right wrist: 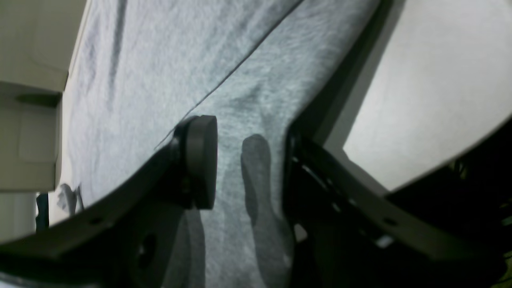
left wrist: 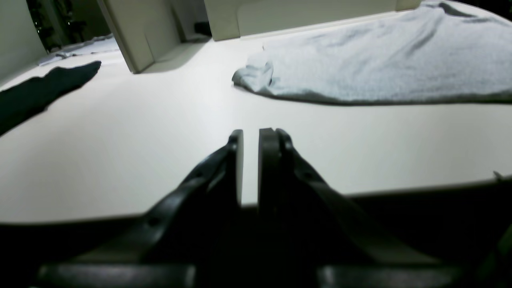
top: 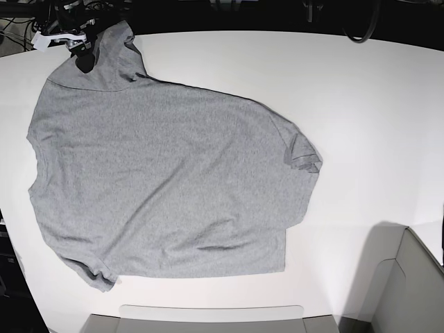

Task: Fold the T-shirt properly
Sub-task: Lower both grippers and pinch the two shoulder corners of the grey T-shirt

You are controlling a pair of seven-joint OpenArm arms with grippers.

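Note:
The heather-grey T-shirt lies spread flat on the white table, with no lettering showing. One sleeve points right and another part reaches the top left corner. My right gripper is over that top left part. In the right wrist view it is open, with its fingers astride grey fabric near the shirt's edge. My left gripper is shut and empty, high over bare table near its edge. The shirt lies beyond it to the right. The left gripper is out of the base view.
A dark cloth lies on the table at the far left of the left wrist view. Beige blocks stand at the table's near edge and near right corner. Black cables and arm parts run along the far edge.

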